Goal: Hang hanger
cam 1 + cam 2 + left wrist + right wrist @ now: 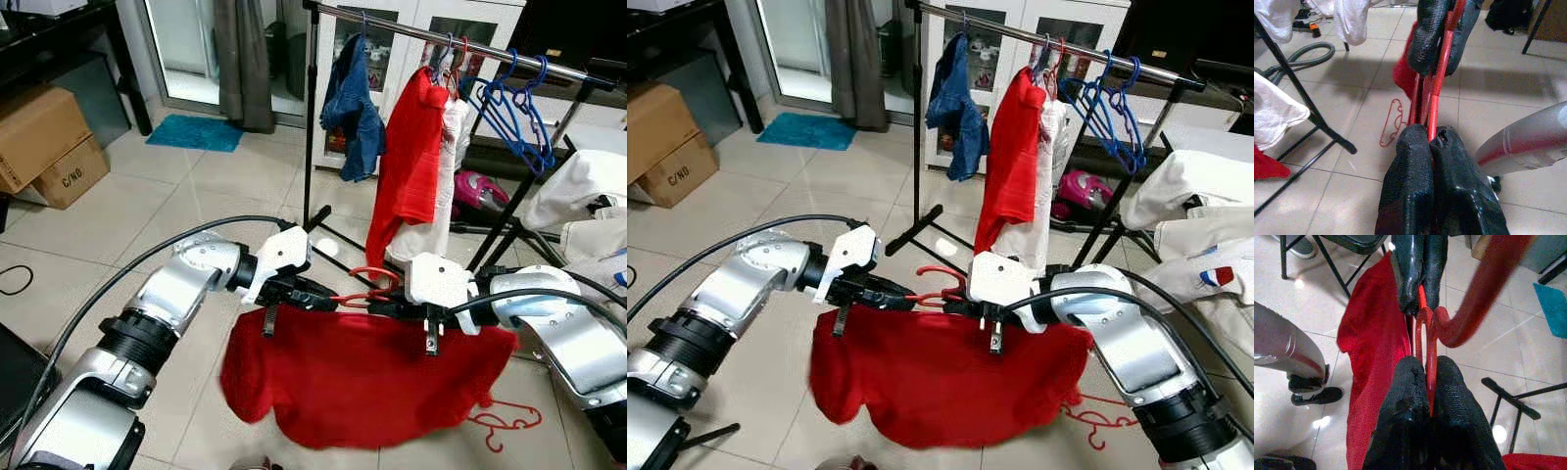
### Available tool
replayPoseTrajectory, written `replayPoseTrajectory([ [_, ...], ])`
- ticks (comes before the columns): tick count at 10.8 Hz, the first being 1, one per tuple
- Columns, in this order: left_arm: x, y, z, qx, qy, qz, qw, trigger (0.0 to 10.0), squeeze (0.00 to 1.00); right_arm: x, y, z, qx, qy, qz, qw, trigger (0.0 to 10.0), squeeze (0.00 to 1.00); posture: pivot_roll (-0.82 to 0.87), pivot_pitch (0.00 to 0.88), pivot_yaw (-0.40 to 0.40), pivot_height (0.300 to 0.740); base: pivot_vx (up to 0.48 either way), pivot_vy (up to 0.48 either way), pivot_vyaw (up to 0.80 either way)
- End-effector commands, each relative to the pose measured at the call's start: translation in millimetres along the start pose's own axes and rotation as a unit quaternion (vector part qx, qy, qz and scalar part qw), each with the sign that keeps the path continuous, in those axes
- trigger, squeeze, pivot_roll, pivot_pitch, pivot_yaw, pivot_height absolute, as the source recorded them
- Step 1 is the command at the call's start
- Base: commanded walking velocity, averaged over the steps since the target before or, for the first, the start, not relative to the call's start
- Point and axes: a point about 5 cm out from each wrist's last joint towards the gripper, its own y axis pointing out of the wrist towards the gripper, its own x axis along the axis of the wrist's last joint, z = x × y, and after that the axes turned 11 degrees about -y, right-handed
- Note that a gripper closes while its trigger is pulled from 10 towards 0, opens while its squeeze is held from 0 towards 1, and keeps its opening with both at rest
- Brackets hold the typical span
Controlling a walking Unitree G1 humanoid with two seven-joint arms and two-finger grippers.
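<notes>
A teal mat [194,132] lies on the tiled floor [118,206] by a grey curtain [242,59]; 2 cardboard boxes [44,142] sit stacked nearby.

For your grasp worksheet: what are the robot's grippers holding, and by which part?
Both hold the red hanger carrying the red shirt: left gripper and right gripper shut on its frame, either side of the hook.

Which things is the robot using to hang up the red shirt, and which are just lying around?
For the job:
red hanger
red shirt draped on it
left tool and right tool, both clamped on the hanger
clothes rail

Just lying about:
spare red hanger on the floor
cardboard boxes
blue mat
</notes>
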Motion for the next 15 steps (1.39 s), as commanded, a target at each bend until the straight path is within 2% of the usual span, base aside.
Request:
replayPoseTrajectory([
  [1, 0.1, 2.6, 3.3, 0.014, 0.013, 0.029, 0.999, 0.0, 0.0, 15.2, 0.9, -8.0, -0.004, -0.027, -0.024, 0.999, 10.0, 0.0, 0.09, 0.0, 0.008, 0.74, 0.0, 0.0, 0.0],
  [3, -0.8, 4.2, 2.1, 0.007, 0.003, 0.025, 1.0, 0.0, 0.0, 16.6, 2.0, -9.3, -0.006, -0.029, -0.026, 0.999, 10.0, 0.0, 0.09, 0.0, 0.01, 0.74, 0.0, 0.0, 0.0],
  [4, 2.5, 4.2, 4.9, 0.029, 0.008, 0.009, 1.0, 10.0, 0.0, 16.8, 2.1, -9.7, -0.007, -0.029, -0.026, 0.999, 10.0, 0.0, 0.09, 0.0, 0.009, 0.74, 0.0, 0.0, 0.0],
  [5, 4.7, 5.0, 6.1, 0.033, 0.002, -0.004, 0.999, 10.0, 0.85, 16.9, 2.4, -9.4, -0.007, -0.028, -0.026, 0.999, 10.0, 0.0, 0.09, 0.0, 0.008, 0.74, 0.0, 0.0, 0.0],
  [6, 6.8, 5.8, 5.4, 0.029, 0.001, -0.013, 0.999, 10.0, 1.0, 17.0, 3.2, -8.4, -0.005, -0.027, -0.027, 0.999, 10.0, 0.0, 0.09, 0.0, 0.007, 0.74, 0.0, 0.0, 0.0],
  [7, 7.8, 6.6, 6.4, 0.042, 0.014, -0.015, 0.999, 10.0, 0.94, 17.2, 3.7, -8.1, -0.005, -0.027, -0.028, 0.999, 10.0, 0.0, 0.09, 0.0, 0.007, 0.74, 0.0, 0.0, 0.0],
  [8, 7.8, 7.0, 6.2, 0.041, 0.014, -0.017, 0.999, 10.0, 0.0, 17.3, 4.0, -7.9, -0.004, -0.026, -0.028, 0.999, 10.0, 0.0, 0.09, 0.0, 0.007, 0.74, 0.0, 0.0, 0.0],
  [10, 6.3, 7.5, 5.4, 0.033, 0.025, -0.002, 0.999, 10.0, 0.0, 17.8, 4.4, -7.8, -0.004, -0.027, -0.029, 0.999, 10.0, 0.0, 0.09, 0.0, 0.008, 0.74, 0.0, 0.0, 0.0],
  [11, 5.5, 8.7, 6.6, 0.042, 0.033, 0.001, 0.999, 3.6, 0.0, 18.2, 4.9, -7.5, -0.004, -0.027, -0.03, 0.999, 10.0, 0.0, 0.09, 0.0, 0.01, 0.74, 0.0, 0.0, 0.0],
  [12, 5.8, 9.1, 7.4, 0.045, 0.033, -0.001, 0.998, 0.0, 0.0, 18.6, 5.0, -7.6, -0.004, -0.028, -0.031, 0.999, 10.0, 0.0, 0.09, 0.0, 0.01, 0.74, 0.0, 0.0, 0.0],
  [14, 2.3, 10.0, 8.4, 0.048, 0.044, 0.016, 0.998, 0.0, 0.0, 20.4, 5.3, -7.8, -0.005, -0.028, -0.036, 0.999, 10.0, 0.0, 0.09, 0.0, 0.013, 0.74, 0.0, 0.0, 0.0],
  [15, 4.2, 10.2, 8.4, 0.045, 0.038, 0.002, 0.998, 0.0, 0.0, 20.5, 5.2, -8.5, -0.006, -0.027, -0.037, 0.999, 10.0, 0.0, 0.09, 0.0, 0.012, 0.74, 0.0, 0.0, 0.0],
])
